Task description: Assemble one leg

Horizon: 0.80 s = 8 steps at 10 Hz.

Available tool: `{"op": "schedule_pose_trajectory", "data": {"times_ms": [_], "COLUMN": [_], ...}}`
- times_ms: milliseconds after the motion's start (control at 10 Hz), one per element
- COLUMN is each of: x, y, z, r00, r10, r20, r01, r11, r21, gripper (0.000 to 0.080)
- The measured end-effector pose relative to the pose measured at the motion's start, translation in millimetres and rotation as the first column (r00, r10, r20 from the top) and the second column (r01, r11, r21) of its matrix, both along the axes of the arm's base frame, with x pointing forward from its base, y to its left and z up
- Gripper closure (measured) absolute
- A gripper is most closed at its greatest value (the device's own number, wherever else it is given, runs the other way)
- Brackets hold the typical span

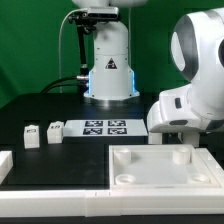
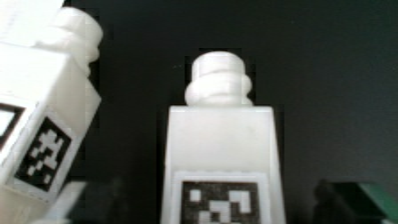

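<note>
In the wrist view a white leg (image 2: 224, 145) lies flat, with a rounded peg at its far end and a square tag on its near face. It sits between my dark fingers (image 2: 350, 204). My gripper (image 2: 222, 214) is open and straddles the leg, with a gap on each side. A second leg (image 2: 47, 105) lies close beside it, tilted in the picture. In the exterior view two more small tagged legs (image 1: 31, 135) (image 1: 55, 130) lie at the left. The arm's white wrist (image 1: 178, 108) hides my fingers and the leg there.
The big white square panel (image 1: 160, 167) with corner sockets lies at the front right. The marker board (image 1: 105, 127) lies at mid-table. A white part (image 1: 5, 166) lies at the exterior view's left edge. The robot base (image 1: 108, 70) stands at the back.
</note>
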State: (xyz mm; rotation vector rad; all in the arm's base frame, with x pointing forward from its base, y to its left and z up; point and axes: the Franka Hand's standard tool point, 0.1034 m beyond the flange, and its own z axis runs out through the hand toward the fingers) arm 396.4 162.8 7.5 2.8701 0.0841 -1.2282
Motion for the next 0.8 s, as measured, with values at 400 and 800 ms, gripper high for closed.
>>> {"op": "schedule_pose_trajectory", "data": {"times_ms": [400,800], "x": [0.0,0.0], "y": [-0.1,-0.1], "z": [-0.2,-0.2], "r00": [1.000,1.000], "r10": [0.001,0.001], "r20": [0.000,0.000], "r01": [-0.001,-0.001], "r11": [1.000,1.000], "r21": [0.001,0.001], "gripper": [0.0516,0.0516]}}
